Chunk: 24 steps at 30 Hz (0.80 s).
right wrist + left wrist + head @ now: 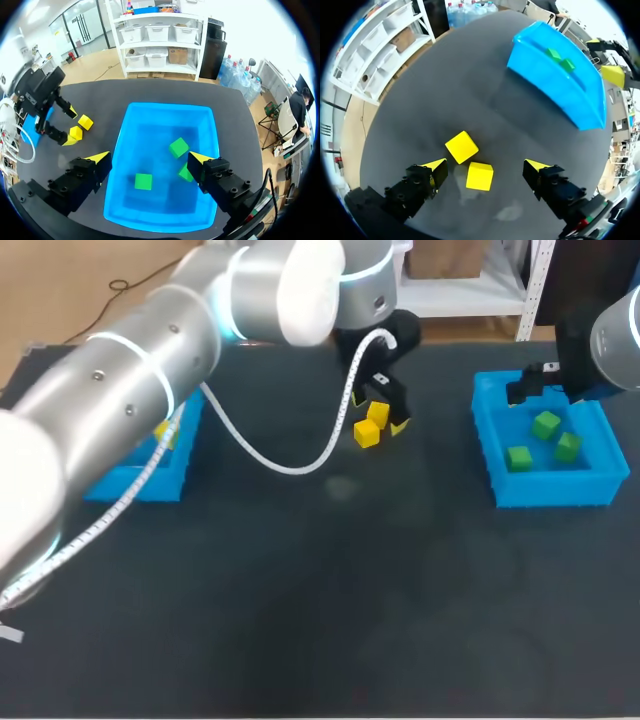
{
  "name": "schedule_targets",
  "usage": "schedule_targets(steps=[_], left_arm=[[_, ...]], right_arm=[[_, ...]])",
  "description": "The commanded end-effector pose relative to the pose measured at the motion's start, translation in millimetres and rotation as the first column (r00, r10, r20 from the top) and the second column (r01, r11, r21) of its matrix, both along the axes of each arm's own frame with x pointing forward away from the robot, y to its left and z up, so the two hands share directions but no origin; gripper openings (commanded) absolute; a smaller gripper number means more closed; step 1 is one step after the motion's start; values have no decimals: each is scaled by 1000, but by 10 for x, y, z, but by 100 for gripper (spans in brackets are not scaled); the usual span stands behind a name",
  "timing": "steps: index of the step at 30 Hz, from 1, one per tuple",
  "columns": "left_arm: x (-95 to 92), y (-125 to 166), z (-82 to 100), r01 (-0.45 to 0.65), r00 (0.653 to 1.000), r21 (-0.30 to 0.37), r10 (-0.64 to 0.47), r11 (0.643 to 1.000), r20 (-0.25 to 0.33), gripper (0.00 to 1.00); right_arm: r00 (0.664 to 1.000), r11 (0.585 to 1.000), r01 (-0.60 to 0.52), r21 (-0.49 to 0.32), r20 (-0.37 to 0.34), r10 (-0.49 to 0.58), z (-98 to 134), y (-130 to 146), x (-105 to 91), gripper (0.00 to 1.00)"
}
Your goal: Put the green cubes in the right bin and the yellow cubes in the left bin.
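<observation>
Three green cubes (178, 147) lie in the right bin (165, 112) at the table's right edge, so that half looks done. My right gripper (150, 159) hangs spread above them. Two yellow cubes (480, 176) sit near the far edge (outside the left bin (150, 485)), one between my left gripper (487, 169), jaws apart.

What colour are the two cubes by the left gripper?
Both cubes are yellow; the left wrist view shows them best.

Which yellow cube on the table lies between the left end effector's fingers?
The square-on yellow cube; the cornerwise yellow cube lies just ahead instead.
</observation>
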State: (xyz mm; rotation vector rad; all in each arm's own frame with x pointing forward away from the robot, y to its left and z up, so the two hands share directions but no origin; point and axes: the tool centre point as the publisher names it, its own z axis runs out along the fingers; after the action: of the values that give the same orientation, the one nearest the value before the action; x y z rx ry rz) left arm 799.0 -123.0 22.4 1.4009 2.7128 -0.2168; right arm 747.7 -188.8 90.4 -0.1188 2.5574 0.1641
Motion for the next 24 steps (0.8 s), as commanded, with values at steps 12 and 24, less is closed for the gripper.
schedule_targets(steps=[12,24], left_arm=[[250,-65,-232,-68,996,79,73,995,-52,100],[410,-213,-276,-79,996,89,83,993,-44,100]], right_arm=[[1000,1000,2,-1,5,-2,-5,1,-11,100],[1000,1000,2,-1,5,-2,-5,1,-11,100]])
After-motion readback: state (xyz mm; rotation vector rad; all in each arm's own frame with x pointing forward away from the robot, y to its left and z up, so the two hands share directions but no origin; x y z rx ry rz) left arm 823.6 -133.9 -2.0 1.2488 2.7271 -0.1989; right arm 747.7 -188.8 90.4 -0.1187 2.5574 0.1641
